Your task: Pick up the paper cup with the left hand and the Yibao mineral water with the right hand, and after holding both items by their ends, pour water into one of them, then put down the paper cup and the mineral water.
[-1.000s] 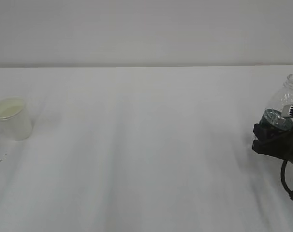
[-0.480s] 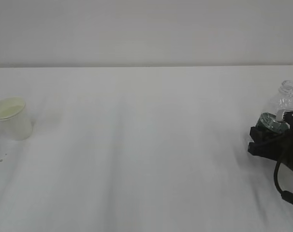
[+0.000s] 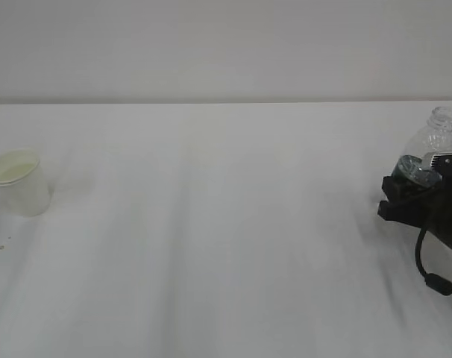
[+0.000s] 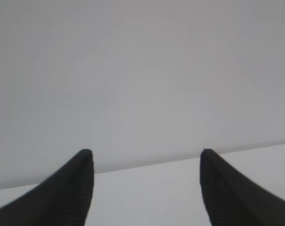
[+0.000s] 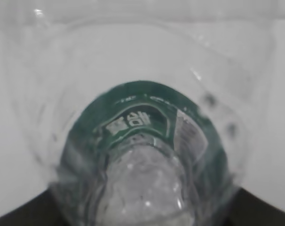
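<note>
My right hand (image 3: 405, 190) holds the Yibao mineral water (image 3: 429, 145) at the right edge of the table (image 3: 226, 246). The jaws are closed around the lower part of the bottle, where the dark green label band is. In the exterior view the bottle leans, its open neck pointing up and to the right, and its base is hidden behind my gripper, so I cannot tell if it touches the table. In my right wrist view the clear ribbed wall fills almost the whole picture.

My left hand (image 4: 145, 188) is empty – the two black fingertips (image 4: 79, 188) stand well apart, with only the table and a pale wall between them. It does not show in the exterior view.

The paper cup (image 3: 19, 183) stands upright on the far left of the table, well apart from the bottle, with its rolled rim up.

I judge the bottle to be light and a little soft: the thin plastic will give under pressure, and it has no cap, so a hard squeeze or a fast tilt could spill. The label band seems the best place for the grip. The cup is also very light and easy to crush – I would take it at the side wall below the rim, gently, because the tapered wall may slip.
</note>
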